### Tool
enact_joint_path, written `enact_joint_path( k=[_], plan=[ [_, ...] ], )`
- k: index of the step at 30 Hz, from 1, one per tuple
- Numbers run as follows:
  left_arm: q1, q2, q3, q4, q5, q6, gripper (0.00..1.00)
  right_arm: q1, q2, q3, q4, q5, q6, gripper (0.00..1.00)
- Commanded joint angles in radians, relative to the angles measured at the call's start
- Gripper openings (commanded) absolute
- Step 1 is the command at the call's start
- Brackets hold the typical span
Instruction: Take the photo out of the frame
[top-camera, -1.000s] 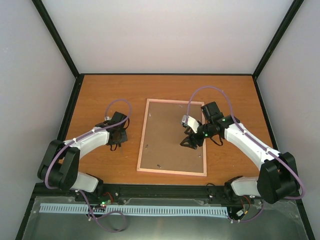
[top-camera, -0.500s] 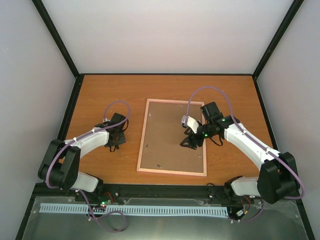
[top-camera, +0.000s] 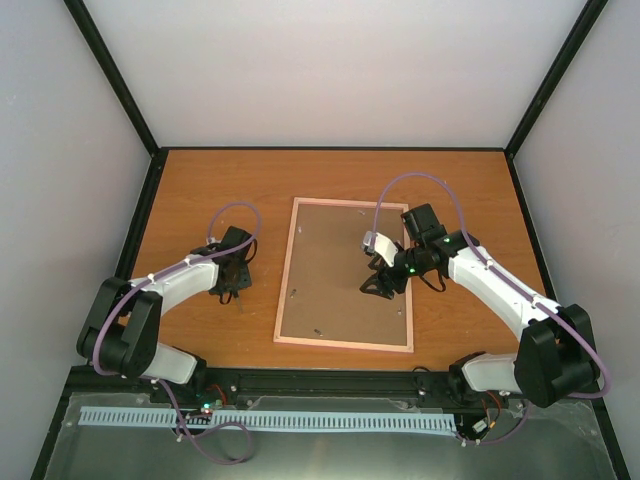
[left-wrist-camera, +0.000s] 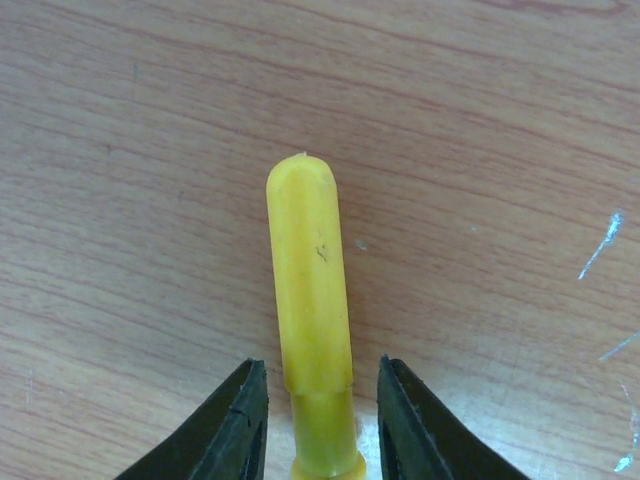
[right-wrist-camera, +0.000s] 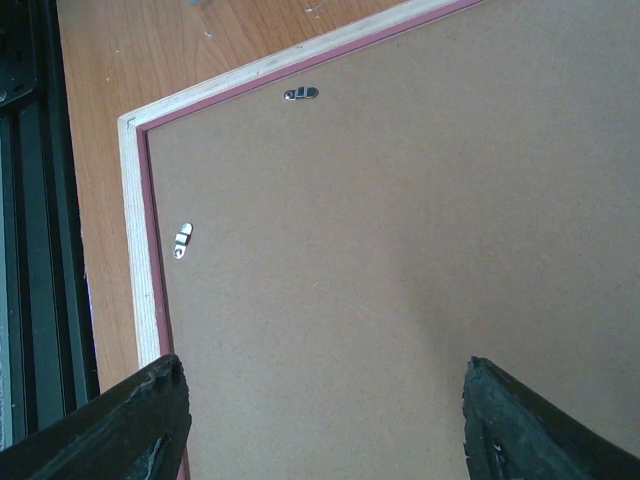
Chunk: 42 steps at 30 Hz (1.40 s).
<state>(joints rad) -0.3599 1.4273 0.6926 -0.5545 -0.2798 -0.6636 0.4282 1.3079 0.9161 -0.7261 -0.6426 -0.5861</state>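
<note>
Right arm sits where it was a second ago; left arm has moved a little. Left gripper (left-wrist-camera: 320, 365) is a little open around the yellow screwdriver handle (left-wrist-camera: 308, 270), not touching it. Right gripper (right-wrist-camera: 322, 370) is wide open over the frame (top-camera: 320, 270), lying brown back up on the table (top-camera: 200, 190)

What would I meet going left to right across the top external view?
Left arm's shoulder → left claw → frame → right arm's shoulder. The right claw hangs over the frame, so it is left out.
</note>
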Motion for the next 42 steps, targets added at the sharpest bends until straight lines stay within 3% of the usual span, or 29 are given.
enact_joint_path(
  k=[1,5,10,12,13,14,17,21,25,31,35,37,39,42],
  plan=[
    [0.004,-0.014,0.032,-0.029,0.022,-0.013,0.32,0.010,0.002,-0.005,-0.006,-0.006,-0.005,0.73],
    [0.004,-0.102,0.101,-0.089,0.077,0.020,0.37,0.012,0.002,-0.001,-0.006,0.006,-0.005,0.73],
    [0.003,-0.272,0.220,-0.063,0.297,0.214,0.46,0.023,-0.002,0.014,-0.058,0.014,-0.038,0.70],
    [0.003,-0.339,0.238,-0.012,0.349,0.295,0.62,0.053,-0.012,0.010,-0.071,0.037,-0.055,0.69],
    [0.003,-0.368,0.239,0.017,0.355,0.328,0.87,0.084,-0.018,0.000,-0.072,0.075,-0.063,0.69],
    [0.003,-0.388,0.237,0.040,0.349,0.353,0.99,0.125,-0.024,-0.013,-0.066,0.126,-0.066,0.68],
    [0.002,-0.406,0.221,0.071,0.304,0.413,1.00,0.287,-0.032,-0.059,-0.056,0.303,-0.068,0.67],
    [0.001,-0.380,0.182,0.099,0.227,0.401,1.00,0.430,-0.029,-0.109,-0.065,0.422,-0.078,0.66],
    [0.002,-0.480,0.026,0.300,0.232,0.416,1.00,0.503,-0.007,-0.156,-0.060,0.493,-0.080,0.64],
    [0.003,-0.539,-0.015,0.276,0.146,0.384,1.00,0.565,-0.001,-0.215,-0.044,0.532,-0.089,0.63],
    [0.005,-0.523,-0.045,0.260,-0.072,0.246,1.00,0.579,0.002,-0.238,-0.030,0.529,-0.082,0.62],
    [0.007,-0.470,-0.007,0.179,-0.159,0.176,1.00,0.583,0.007,-0.249,-0.013,0.541,-0.072,0.60],
    [0.007,-0.427,0.039,0.115,-0.190,0.192,1.00,0.586,0.014,-0.257,0.004,0.568,-0.062,0.58],
    [0.007,-0.428,0.046,0.151,-0.130,0.292,1.00,0.591,0.030,-0.259,0.023,0.604,-0.052,0.54]
  ],
)
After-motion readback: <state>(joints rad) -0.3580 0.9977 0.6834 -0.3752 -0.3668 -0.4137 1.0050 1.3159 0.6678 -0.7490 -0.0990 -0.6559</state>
